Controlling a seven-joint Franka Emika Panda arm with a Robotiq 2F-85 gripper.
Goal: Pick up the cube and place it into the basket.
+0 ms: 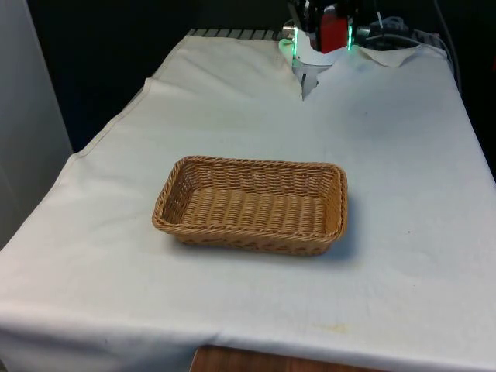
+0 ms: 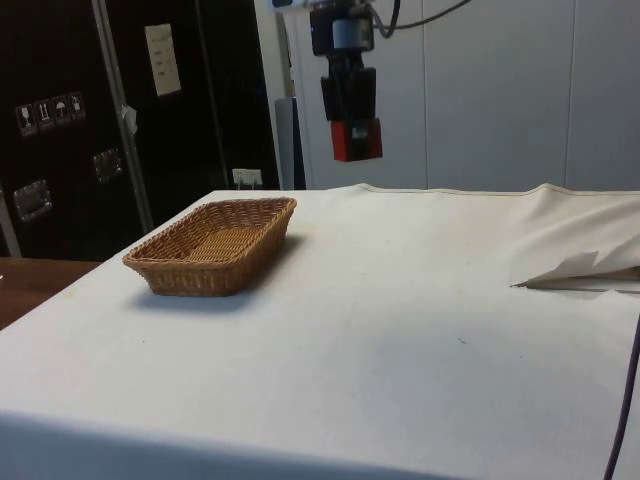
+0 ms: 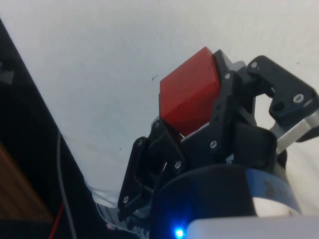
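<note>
- Gripper [image 2: 355,140] clenched on red cube [image 3: 189,94], held high above the cloth [image 2: 420,300] at the table's far end.
- Wicker basket [image 1: 252,203] mid-table, nearer the front view's left, well apart from cube.
- Nothing inside basket.

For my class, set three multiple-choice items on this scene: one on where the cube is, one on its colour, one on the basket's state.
1. Where is the cube?
A. in the basket
B. on the cloth
C. held in the gripper above the table

2. What colour is the cube?
A. red
B. blue
C. green

3. What state is the basket in?
A. tipped over
B. upright and empty
C. upright, holding the cube

Answers:
1 C: the gripper clamps the cube in the air, clear of the cloth.
2 A: the cube's faces are red in all views.
3 B: the basket sits flat, only bare wicker inside.
</note>
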